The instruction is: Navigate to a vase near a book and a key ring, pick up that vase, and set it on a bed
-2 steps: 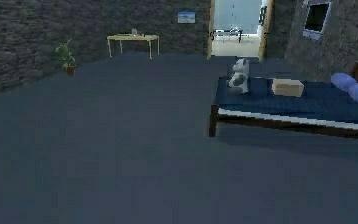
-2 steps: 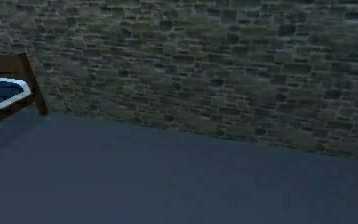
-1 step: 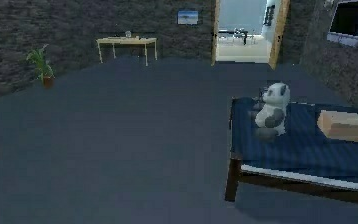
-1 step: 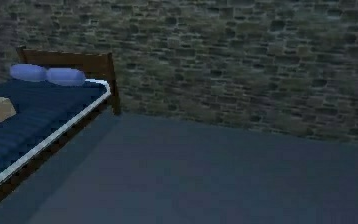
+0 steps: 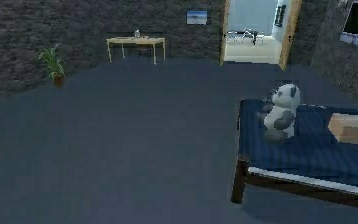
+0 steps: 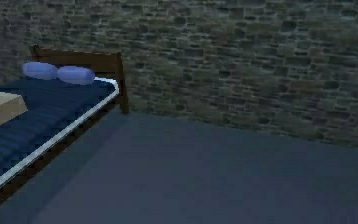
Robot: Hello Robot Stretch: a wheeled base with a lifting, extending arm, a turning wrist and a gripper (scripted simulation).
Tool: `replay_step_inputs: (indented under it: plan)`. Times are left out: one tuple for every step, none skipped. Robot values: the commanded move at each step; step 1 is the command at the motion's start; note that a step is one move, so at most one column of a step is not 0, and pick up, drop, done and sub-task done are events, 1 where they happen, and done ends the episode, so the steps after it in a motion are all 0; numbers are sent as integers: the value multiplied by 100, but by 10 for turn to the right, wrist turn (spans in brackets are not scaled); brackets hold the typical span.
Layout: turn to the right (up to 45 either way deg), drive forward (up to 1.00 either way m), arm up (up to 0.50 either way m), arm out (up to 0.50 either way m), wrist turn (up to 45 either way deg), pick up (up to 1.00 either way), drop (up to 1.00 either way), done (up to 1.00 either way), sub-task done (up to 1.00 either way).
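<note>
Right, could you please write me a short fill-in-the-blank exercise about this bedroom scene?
At the head of the bed lie ___ blue pillows.
The toy panda sits on the bed's ___ cover.
In the forward view, the potted plant stands ___ of the wooden table.
Missing words: two, blue, left.

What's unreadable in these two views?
Forward view: bits on the table are too small to name.
Forward view: bed cut off by the right edge.
Arm side view: box cut off by the left edge.
Forward view: room past the doorway mostly hidden by the wall.
</note>
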Motion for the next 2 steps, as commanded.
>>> replay_step_inputs:
  plan:
    - [-60,0,0,0,0,0,0,0,0]
    - [0,100,0,0,0,0,0,0,0]
